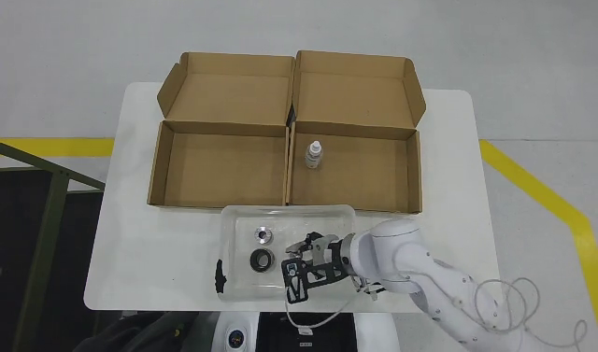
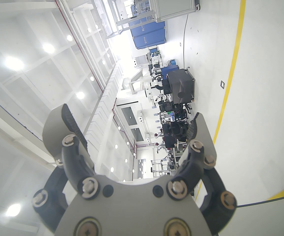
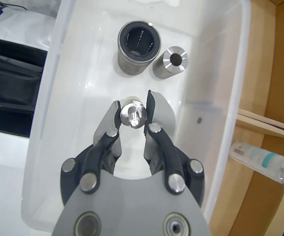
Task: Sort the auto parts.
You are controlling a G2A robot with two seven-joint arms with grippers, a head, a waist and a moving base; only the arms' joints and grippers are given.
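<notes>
1. Metal fitting [image 3: 133, 117]: pinched in right tool [image 3: 133, 105], inside the clear tub [image 3: 242, 50]; long axis upright, stud end up.
2. Same tub: black-lined sleeve [image 3: 139, 50] and slotted collet [image 3: 171, 62], side by side, bores up.
3. Right cardboard box [image 1: 411, 175]: small bottle [image 1: 315, 154].
4. Left tool [image 2: 132, 119]: spread, holding nothing.

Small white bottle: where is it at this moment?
In the top view the small white bottle sits in the right-hand cardboard box, close to the wall beside the left box, just beyond the clear bin.
</notes>
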